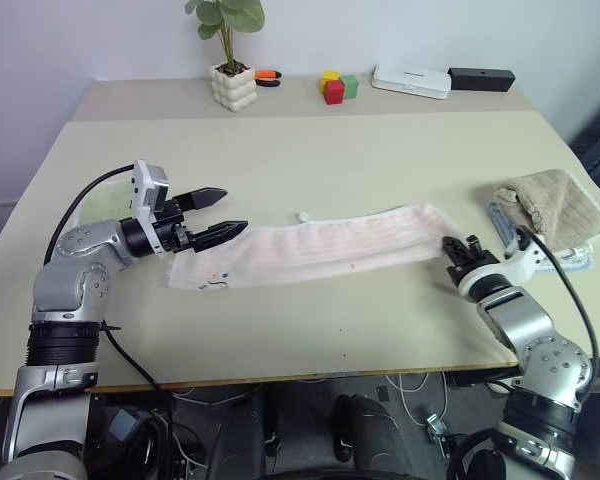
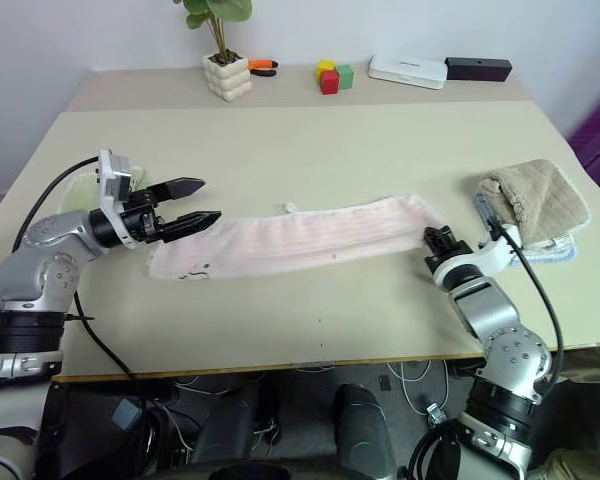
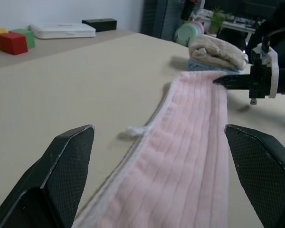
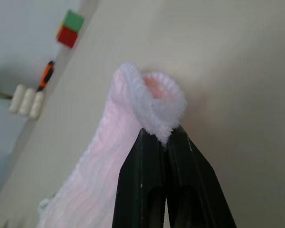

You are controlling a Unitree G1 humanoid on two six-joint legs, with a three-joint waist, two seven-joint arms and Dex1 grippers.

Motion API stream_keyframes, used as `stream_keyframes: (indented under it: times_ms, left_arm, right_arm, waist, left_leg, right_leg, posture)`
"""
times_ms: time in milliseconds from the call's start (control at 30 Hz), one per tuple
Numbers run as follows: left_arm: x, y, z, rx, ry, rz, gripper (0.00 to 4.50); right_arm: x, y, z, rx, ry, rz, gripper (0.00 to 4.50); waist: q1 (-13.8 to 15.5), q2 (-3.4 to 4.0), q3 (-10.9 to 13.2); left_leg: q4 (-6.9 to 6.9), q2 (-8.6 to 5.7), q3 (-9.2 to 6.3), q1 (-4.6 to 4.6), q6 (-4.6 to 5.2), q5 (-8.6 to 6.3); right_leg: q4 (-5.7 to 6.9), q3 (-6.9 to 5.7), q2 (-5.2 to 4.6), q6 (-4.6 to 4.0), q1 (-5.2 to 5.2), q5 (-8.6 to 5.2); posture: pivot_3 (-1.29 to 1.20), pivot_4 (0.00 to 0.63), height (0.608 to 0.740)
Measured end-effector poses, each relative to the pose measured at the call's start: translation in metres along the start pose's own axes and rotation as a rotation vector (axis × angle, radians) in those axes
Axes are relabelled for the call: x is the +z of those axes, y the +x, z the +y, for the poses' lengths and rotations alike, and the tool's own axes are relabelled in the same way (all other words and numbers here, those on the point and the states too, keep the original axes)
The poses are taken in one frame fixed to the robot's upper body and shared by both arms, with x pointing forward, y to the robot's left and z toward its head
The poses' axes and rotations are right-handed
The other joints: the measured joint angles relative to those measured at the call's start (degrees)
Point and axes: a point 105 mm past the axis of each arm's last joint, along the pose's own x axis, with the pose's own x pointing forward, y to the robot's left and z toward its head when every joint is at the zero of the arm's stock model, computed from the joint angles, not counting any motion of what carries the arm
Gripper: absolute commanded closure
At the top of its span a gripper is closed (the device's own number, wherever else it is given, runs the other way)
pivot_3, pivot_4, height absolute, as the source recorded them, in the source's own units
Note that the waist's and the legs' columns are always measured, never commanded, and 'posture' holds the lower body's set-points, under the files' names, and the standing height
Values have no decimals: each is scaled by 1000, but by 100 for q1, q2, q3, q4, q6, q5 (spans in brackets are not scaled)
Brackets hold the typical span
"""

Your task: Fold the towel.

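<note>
Pale pink terry cloth, the towel (image 1: pixel 320 255) lay across the middle of the table (image 1: pixel 310 160), its long axis running from lower left to upper right of the frame. The right gripper (image 1: pixel 454 247) was pinched closed on the towel's right end. The left gripper (image 1: pixel 223 213) hovered with fingers spread wide over the left end. A white ribbed pot (image 1: pixel 232 86) at upper left held a green plant (image 1: pixel 227 17).

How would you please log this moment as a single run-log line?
task: fold towel | right hand: shut on towel's end | left hand: open above other end | towel: on table, right end lifted
</note>
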Motion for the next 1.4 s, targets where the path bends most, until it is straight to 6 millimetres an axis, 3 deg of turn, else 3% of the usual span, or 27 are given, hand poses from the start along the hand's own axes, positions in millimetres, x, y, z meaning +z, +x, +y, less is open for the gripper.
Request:
stream_keyframes:
  times_ms: [167,233,333,467,633,867,967,1300,1400]
  left_arm:
    - [1,1,3,5,10,-9,0]
    - [1,2,3,0,13,-12,0]
    - [-1,2,5,5,8,-10,0]
    - [1,3,6,-1,19,-9,0]
    - [2,2,6,6,31,-11,0]
    - [-3,1,3,18,31,-6,0]
    - [0,1,0,12,49,-8,0]
    - [-4,-2,-3,29,34,1,0]
    - [-3,-5,-3,34,37,5,0]
  right_arm:
    - [15,-7,-7,-42,-103,-42,4431]
    - [16,-11,4,-8,-231,-26,4431]
    - [13,-14,35,102,-499,-10,4431]
    - [-24,-24,89,379,-957,95,4431]
    - [-67,-33,103,566,-1175,206,4431]
    - [-105,-32,135,739,-1189,222,4431]
    - [-123,-33,135,780,-1198,276,4431]
    - [-142,-34,133,854,-1241,362,4431]
    - [-148,-35,131,876,-1229,398,3633]
  waist:
    - [-7,1,0]
    - [-9,4,2]
    - [-11,4,2]
    - [-16,1,0]
    - [19,-6,0]
    - [4,-7,0]
    - [18,-7,0]
    - [8,-7,0]
    - [5,-8,-1]
  left_leg:
    - [0,1,0,0,-3,2]
    - [0,2,1,0,-2,1]
    - [-1,3,-1,1,-2,1]
    - [-2,5,-2,0,-2,1]
    - [8,1,-2,-4,0,1]
    - [8,3,-3,-4,-7,5]
    - [9,2,-1,-5,-25,16]
    - [9,2,-2,-4,-27,17]
    - [9,2,-2,-4,-28,18]
  right_leg:
    - [2,0,3,1,-1,0]
    - [2,1,2,1,-3,0]
    - [2,0,3,1,-3,0]
    - [2,0,5,1,-6,-1]
    - [0,-1,-1,1,-3,-1]
    - [3,-4,3,1,-4,0]
    - [2,-4,1,2,-3,-1]
    - [4,-5,3,2,-3,0]
    - [4,-5,3,2,-3,0]
  posture:
    - [0,150,740]
    - [0,150,740]
    - [0,150,740]
    - [0,150,740]
    - [0,150,740]
    - [0,150,740]
    - [0,150,740]
    - [0,150,740]
    - [0,150,740]
